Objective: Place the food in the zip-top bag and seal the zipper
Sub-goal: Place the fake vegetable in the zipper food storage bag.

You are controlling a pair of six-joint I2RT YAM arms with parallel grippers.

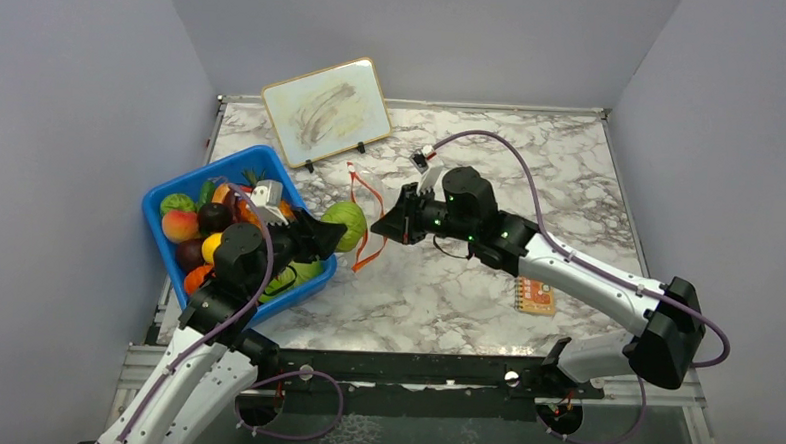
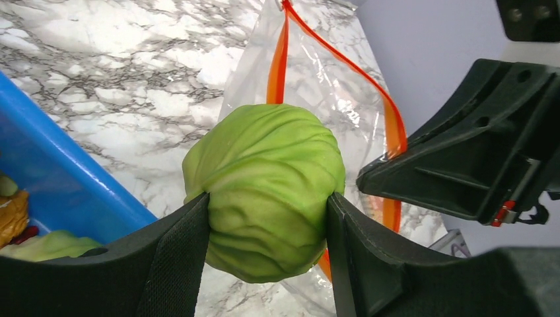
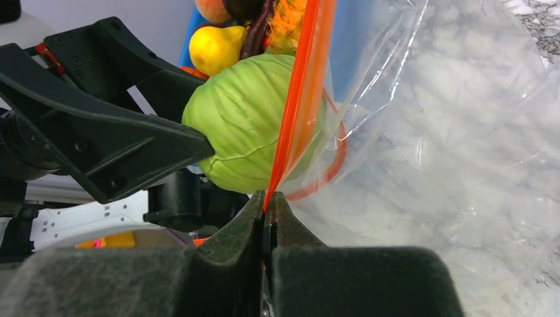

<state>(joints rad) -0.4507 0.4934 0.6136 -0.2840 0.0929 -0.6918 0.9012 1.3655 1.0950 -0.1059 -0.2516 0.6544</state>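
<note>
Left gripper [image 2: 267,228] is clamped on the green toy cabbage [image 2: 264,191], with one finger pressed to each side and the jaws roughly half open around it. The cabbage is held off the marble table [image 1: 466,285], just past the right edge of the blue tub [image 1: 160,194], right at the mouth of the zip-top bag [image 2: 317,72]. Right gripper [image 3: 267,203] is pinched fully closed on the orange-red zipper [image 3: 297,99] and holds that rim up and taut. The strip rises straight out of the fingertips. In the right wrist view the strip crosses in front of the cabbage and some of the cabbage shows through the clear film to the right of it. Can't tell if it is actually past the rim. In the left wrist view the zipper's two sides are spread apart beyond the cabbage, so the mouth is open. The bag body hangs crinkled in the air below the right gripper. The rest of the food is in the tub: a yellow pear [image 3: 214,46] plus orange, dark and green pieces. Also on the table are a whiteboard [image 1: 326,109] propped up at the back and a small orange card [image 1: 536,296] near the right arm.
</note>
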